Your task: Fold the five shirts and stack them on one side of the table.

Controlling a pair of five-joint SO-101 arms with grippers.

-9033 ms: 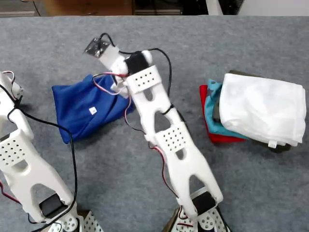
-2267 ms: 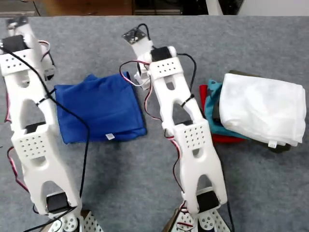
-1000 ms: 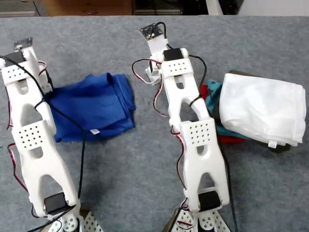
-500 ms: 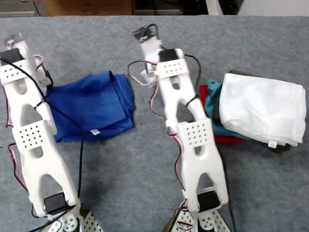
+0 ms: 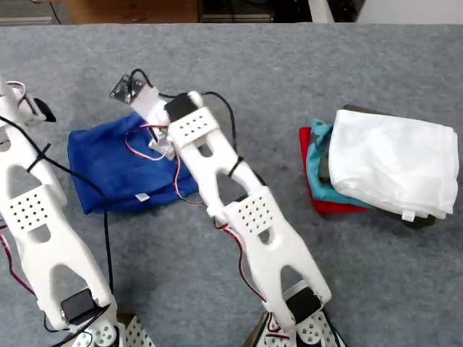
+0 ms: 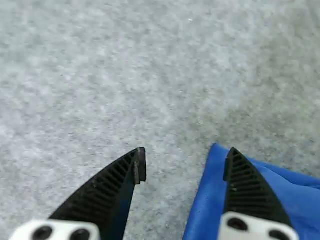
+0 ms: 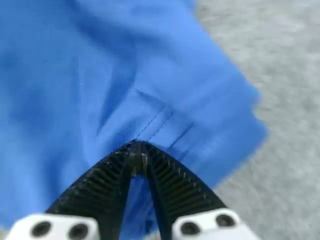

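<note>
The blue shirt (image 5: 108, 170) lies on the left half of the grey bench (image 5: 289, 79), well apart from the pile on the right side. It forms a rough rectangle with rumpled edges, and a small white label (image 5: 142, 196) shows at its near edge. It looks folded but not squared up.

The pile carries a white shirt (image 5: 394, 163) on top, with teal (image 5: 317, 166), red (image 5: 307, 155) and a dark layer (image 5: 418, 220) peeking out beneath. That makes four stacked, so the blue one is likely the last, and the pile probably marks the chosen side.

The right arm slants across the bench so that its claw (image 7: 137, 157) hangs over the far part of the blue shirt (image 7: 75, 75). Its tips are pressed together against the cloth, near a seam. Whether a pinch of fabric is caught between them I cannot tell. Tips pressed together like this suit pressing or dragging a layer rather than scooping it.

The left claw (image 6: 186, 162) is spread. One finger (image 6: 240, 180) is over the shirt's corner (image 6: 300, 192) and the other is over bare bench. It straddles the edge, as if placed to take that corner. With a claw at each end, the garment could be lifted flat and carried to the pile without unfolding.
</note>
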